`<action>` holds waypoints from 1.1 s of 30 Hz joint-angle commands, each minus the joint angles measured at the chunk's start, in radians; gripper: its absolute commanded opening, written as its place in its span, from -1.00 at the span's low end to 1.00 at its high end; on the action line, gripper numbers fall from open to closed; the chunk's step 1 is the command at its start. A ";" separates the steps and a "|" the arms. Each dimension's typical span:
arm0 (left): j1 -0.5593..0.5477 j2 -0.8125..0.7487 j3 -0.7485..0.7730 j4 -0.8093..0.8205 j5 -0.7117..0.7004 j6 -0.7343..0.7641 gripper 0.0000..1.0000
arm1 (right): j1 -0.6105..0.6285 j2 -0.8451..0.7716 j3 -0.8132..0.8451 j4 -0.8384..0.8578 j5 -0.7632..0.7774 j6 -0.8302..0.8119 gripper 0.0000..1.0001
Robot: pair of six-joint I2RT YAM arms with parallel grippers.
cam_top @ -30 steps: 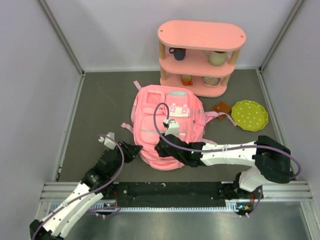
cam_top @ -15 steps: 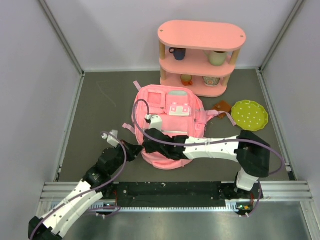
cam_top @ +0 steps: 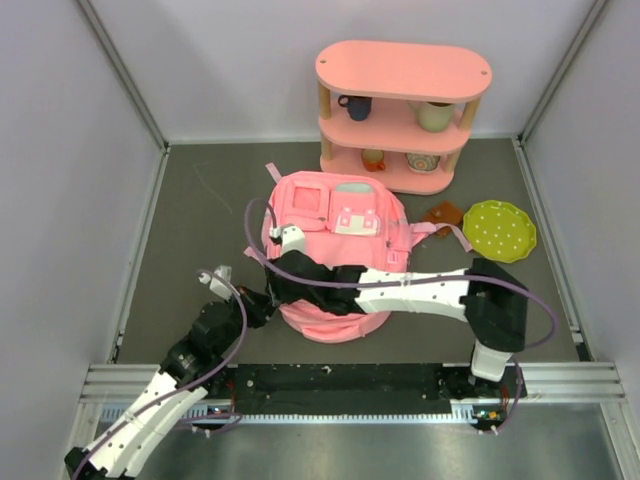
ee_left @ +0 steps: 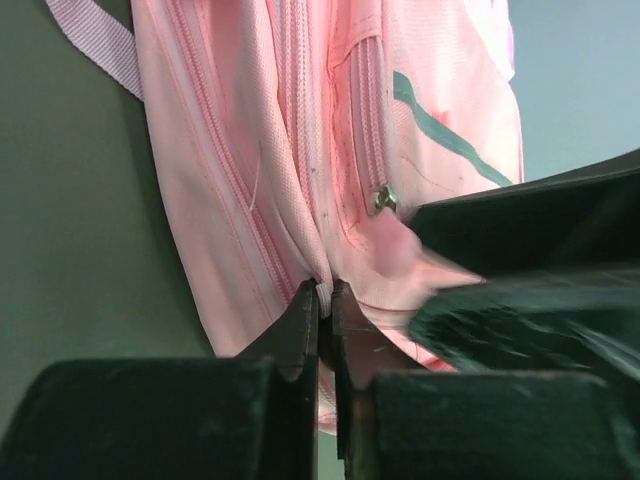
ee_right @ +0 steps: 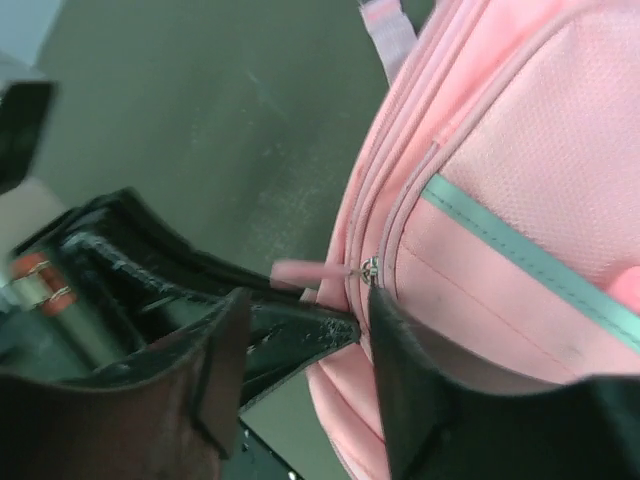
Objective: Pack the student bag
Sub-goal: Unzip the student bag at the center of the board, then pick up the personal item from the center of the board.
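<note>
The student bag (cam_top: 350, 245) lies flat on the grey table (cam_top: 200, 220), front pockets up, straps trailing from its far corners. At the bag's near-left edge the left gripper (ee_left: 325, 295) has its fingers pressed together, pinching a fold of the pink side seam. Just beside it on the same edge, the right gripper (ee_right: 305, 310) holds its fingers spread, with the bag's pink zipper pull (ee_right: 305, 272) sticking out in the gap (touching neither finger, as far as the wrist view shows). Beyond the bag's far side stands a pink shelf (cam_top: 404, 70) holding cups. Off the bag's right side lie a small brown piece (cam_top: 442, 213) and a green dotted plate (cam_top: 498, 230).
</note>
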 commanded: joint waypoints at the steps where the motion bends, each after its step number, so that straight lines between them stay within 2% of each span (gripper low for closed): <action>1: -0.013 -0.038 0.063 -0.149 0.031 0.008 -0.64 | 0.013 -0.220 -0.071 0.128 -0.013 -0.109 0.23; 2: -0.013 -0.040 0.080 -0.172 0.024 0.027 -0.51 | 0.011 -0.288 -0.094 0.123 0.008 -0.113 0.45; 3: -0.013 -0.039 0.100 -0.220 0.010 0.039 -0.27 | 0.010 -0.330 -0.144 0.116 0.029 -0.116 0.46; 5: -0.013 -0.032 0.172 -0.273 -0.010 0.077 -0.08 | 0.011 -0.405 -0.202 0.079 0.136 -0.090 0.56; 6: -0.012 -0.028 0.198 -0.297 -0.044 0.088 0.02 | 0.008 -0.494 -0.268 0.071 0.180 -0.082 0.60; 7: -0.013 -0.023 0.248 -0.342 -0.058 0.099 0.17 | 0.002 -0.531 -0.299 0.032 0.235 -0.048 0.64; 8: -0.013 -0.011 0.273 -0.361 -0.074 0.120 0.25 | -0.012 -0.577 -0.348 -0.010 0.340 -0.001 0.71; 10: -0.013 0.003 0.346 -0.408 -0.122 0.134 0.35 | -0.136 -0.678 -0.377 -0.155 0.338 0.118 0.74; 11: -0.013 0.021 0.366 -0.415 -0.133 0.152 0.36 | -0.189 -0.706 -0.394 -0.183 0.305 0.137 0.74; 12: -0.013 0.030 0.408 -0.416 -0.142 0.163 0.37 | -0.305 -0.752 -0.417 -0.206 0.292 0.148 0.75; 15: -0.013 0.089 0.472 -0.403 -0.154 0.205 0.40 | -0.479 -0.785 -0.447 -0.223 0.242 0.151 0.76; 16: -0.013 0.110 0.482 -0.392 -0.147 0.211 0.41 | -0.613 -0.763 -0.444 -0.223 0.205 0.145 0.76; 18: -0.013 0.171 0.500 -0.348 -0.128 0.231 0.42 | -0.723 -0.711 -0.407 -0.233 0.105 0.134 0.79; 20: -0.013 0.223 0.503 -0.296 -0.096 0.238 0.42 | -0.826 -0.604 -0.350 -0.237 0.109 0.122 0.89; 22: -0.013 0.265 0.500 -0.262 -0.073 0.238 0.42 | -0.913 -0.477 -0.312 -0.237 0.085 0.137 0.88; 25: -0.013 0.293 0.499 -0.217 -0.044 0.248 0.42 | -0.978 -0.366 -0.255 -0.224 0.060 0.168 0.86; 27: -0.013 0.316 0.506 -0.193 -0.024 0.272 0.43 | -1.029 -0.273 -0.220 -0.199 -0.010 0.168 0.84; 33: -0.013 0.389 0.543 -0.176 -0.006 0.340 0.43 | -1.070 -0.108 -0.123 -0.194 0.037 0.148 0.80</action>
